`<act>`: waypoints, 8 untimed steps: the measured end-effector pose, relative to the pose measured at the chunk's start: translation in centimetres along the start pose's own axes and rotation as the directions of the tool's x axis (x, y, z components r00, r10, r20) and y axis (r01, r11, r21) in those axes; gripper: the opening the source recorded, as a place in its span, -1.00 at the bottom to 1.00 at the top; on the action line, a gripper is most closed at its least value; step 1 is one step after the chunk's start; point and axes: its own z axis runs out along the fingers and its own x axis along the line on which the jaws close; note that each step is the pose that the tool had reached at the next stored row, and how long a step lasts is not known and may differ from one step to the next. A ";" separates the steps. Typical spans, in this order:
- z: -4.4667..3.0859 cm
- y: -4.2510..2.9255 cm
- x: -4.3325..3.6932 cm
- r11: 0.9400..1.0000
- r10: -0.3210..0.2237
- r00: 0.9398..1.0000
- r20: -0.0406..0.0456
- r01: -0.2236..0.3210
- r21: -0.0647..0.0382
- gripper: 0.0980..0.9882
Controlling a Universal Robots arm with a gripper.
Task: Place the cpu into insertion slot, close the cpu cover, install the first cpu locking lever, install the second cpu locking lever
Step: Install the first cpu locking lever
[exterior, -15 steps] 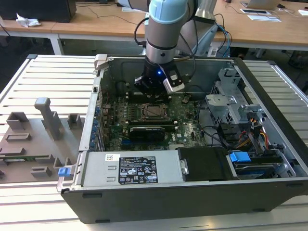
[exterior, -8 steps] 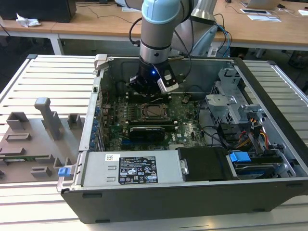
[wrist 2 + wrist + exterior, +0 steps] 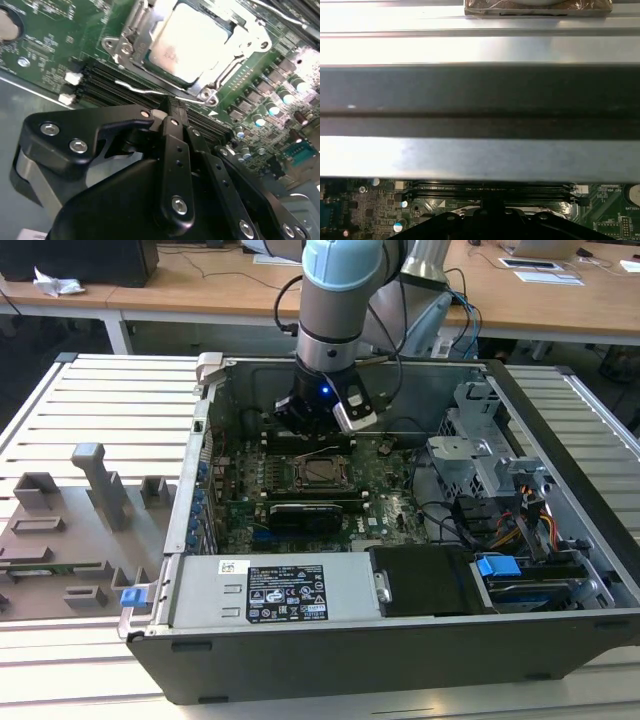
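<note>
The cpu [image 3: 192, 42] lies in the insertion slot [image 3: 322, 472] on the green board, its pale metal top showing. The silvery cpu cover [image 3: 131, 37] is folded down flat around it. A thin wire locking lever [image 3: 142, 91] runs along the socket edge nearest the gripper. My gripper [image 3: 169, 107] is shut with nothing between its black fingers, its tip right at that lever beside the socket. In the exterior view the gripper [image 3: 318, 420] hangs inside the case just behind the socket.
The open computer case [image 3: 200, 490] rests on a slatted metal table. A long black expansion card [image 3: 305, 515] sits in front of the socket, and memory slots [image 3: 490, 189] run beside it. Drive cages and cables [image 3: 500, 500] fill the exterior view's right. Grey fixtures [image 3: 90, 510] stand on the left.
</note>
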 end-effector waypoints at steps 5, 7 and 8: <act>-0.04 0.13 -1.54 1.000 0.001 1.000 -0.005 -0.001 -0.001 -0.98; -0.07 0.13 -2.54 1.000 0.001 1.000 -0.009 -0.001 -0.001 -0.98; -0.08 0.13 -2.69 1.000 0.001 1.000 -0.009 -0.001 -0.001 -0.98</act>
